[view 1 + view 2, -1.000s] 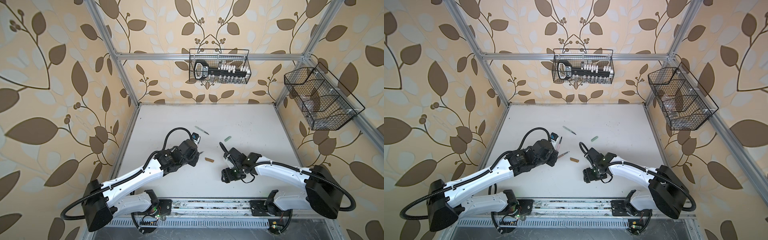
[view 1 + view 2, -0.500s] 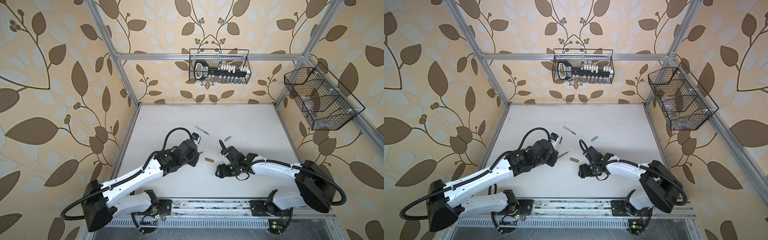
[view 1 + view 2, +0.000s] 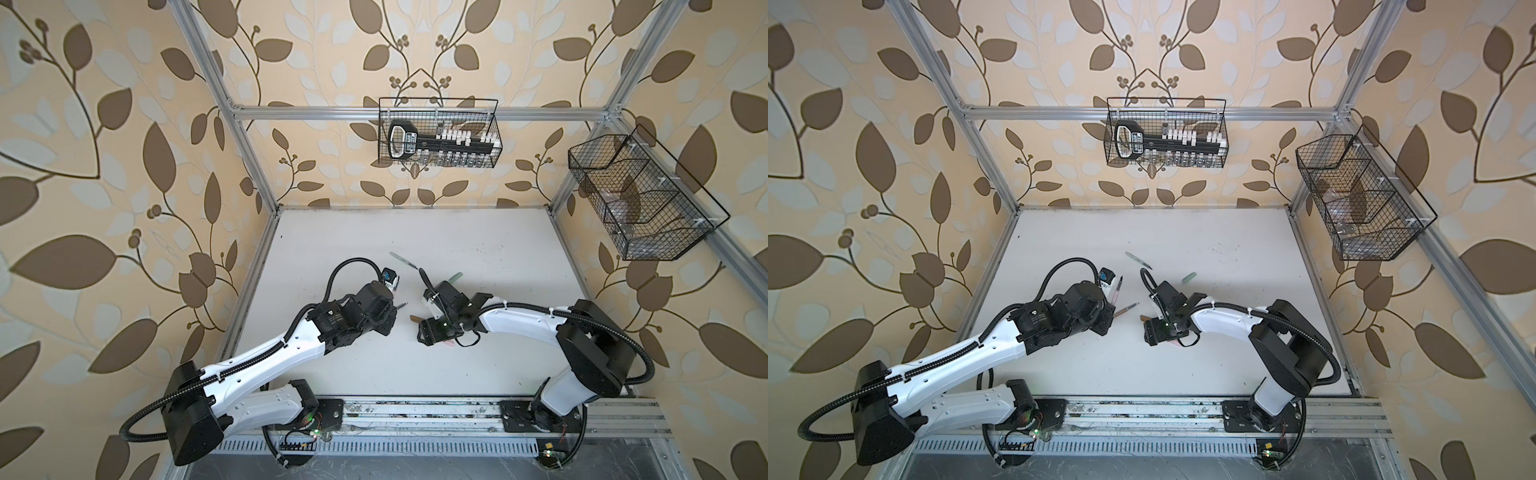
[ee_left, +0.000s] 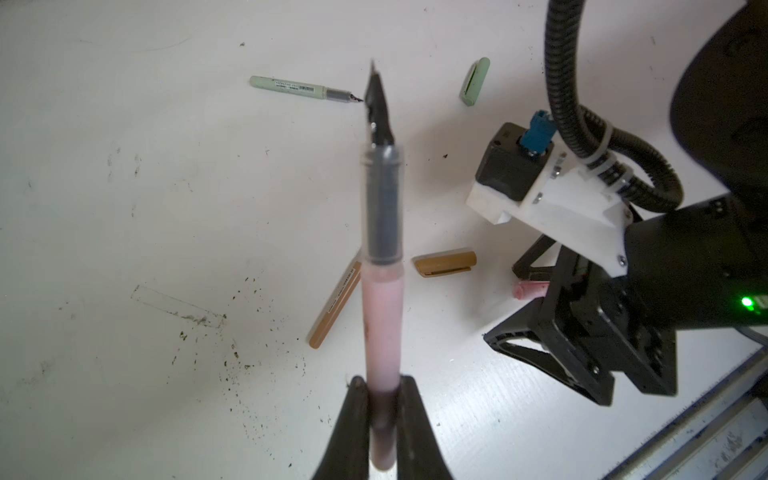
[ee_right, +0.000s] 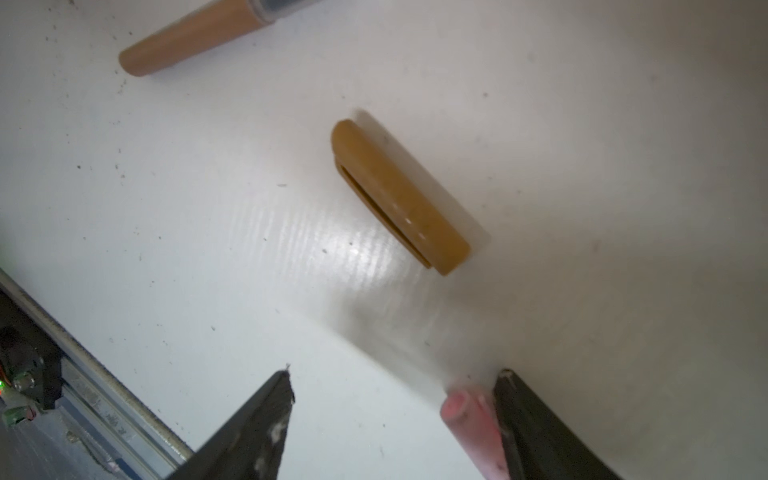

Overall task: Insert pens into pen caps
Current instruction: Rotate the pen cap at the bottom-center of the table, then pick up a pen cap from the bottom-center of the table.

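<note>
The left claw (image 4: 382, 388) is clamped on the pink pen (image 4: 381, 299), nib pointing away. The right claw (image 5: 395, 382) gapes wide over the bench (image 5: 582, 124), the pink cap (image 5: 467, 419) at its inner side, perhaps touching; blur hides that. Beyond lie the brown cap (image 5: 399, 195) and brown pen (image 4: 334, 309). Farthest back rest the green pen (image 4: 299, 87) and green cap (image 4: 475, 81), well apart.

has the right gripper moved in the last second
Yes. In both top views the right gripper has shifted toward the brown cap, which has stayed put, and now sits close beside it.
</note>
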You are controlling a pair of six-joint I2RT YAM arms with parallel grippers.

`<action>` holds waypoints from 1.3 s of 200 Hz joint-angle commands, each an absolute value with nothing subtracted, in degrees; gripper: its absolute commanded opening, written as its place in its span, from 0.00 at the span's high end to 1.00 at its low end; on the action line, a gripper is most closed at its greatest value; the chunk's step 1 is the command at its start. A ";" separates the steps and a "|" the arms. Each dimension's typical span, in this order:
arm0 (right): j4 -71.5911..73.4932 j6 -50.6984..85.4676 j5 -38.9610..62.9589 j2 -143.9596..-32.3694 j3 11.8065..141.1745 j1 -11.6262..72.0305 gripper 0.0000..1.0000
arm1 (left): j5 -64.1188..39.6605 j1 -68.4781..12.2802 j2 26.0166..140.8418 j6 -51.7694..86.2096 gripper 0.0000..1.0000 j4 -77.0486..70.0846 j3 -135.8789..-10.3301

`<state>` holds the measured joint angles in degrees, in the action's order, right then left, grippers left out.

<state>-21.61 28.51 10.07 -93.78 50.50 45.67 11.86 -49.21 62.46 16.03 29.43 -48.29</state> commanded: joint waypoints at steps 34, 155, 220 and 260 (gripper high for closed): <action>-29.29 25.61 13.32 -93.38 50.68 48.37 0.22 | 12.04 -49.57 60.60 17.92 0.87 30.23 -46.85; -45.90 37.37 -7.51 -84.13 53.56 49.90 0.32 | 11.80 -49.57 60.91 18.26 0.88 29.31 -46.22; -31.12 46.79 -3.64 -80.19 44.43 50.41 0.47 | 10.63 -49.57 59.94 16.63 0.87 26.87 -46.14; -25.60 42.39 2.50 -80.33 41.35 45.83 0.57 | 10.88 -49.57 59.60 16.57 0.87 27.21 -46.32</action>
<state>-30.09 43.68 -0.75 -80.84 42.28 47.35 11.05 -49.21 61.12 17.32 28.38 -46.50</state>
